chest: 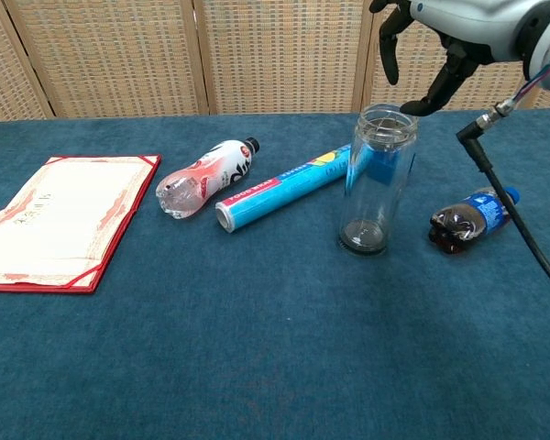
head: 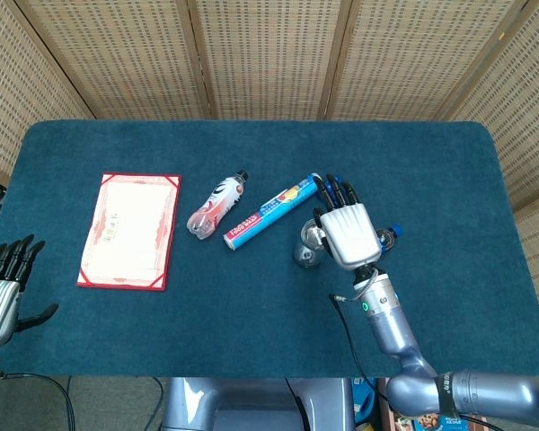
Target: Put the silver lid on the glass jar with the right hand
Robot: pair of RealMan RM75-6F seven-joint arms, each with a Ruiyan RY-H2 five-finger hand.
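Silver lid [chest: 386, 129] seated in glass jar [chest: 377, 181] mouth; right hand [chest: 437, 37] above, fingers apart, empty. Remaining: retract.

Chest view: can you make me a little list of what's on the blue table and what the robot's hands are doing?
glass jar: upright, mid-table
silver lid: sitting in the jar's mouth
right hand: above the jar, fingers spread, holding nothing
left hand: over the table's near left edge, holding nothing
cola bottle: lying right of the jar
blue tube: lying left of the jar
red folder: flat, far left
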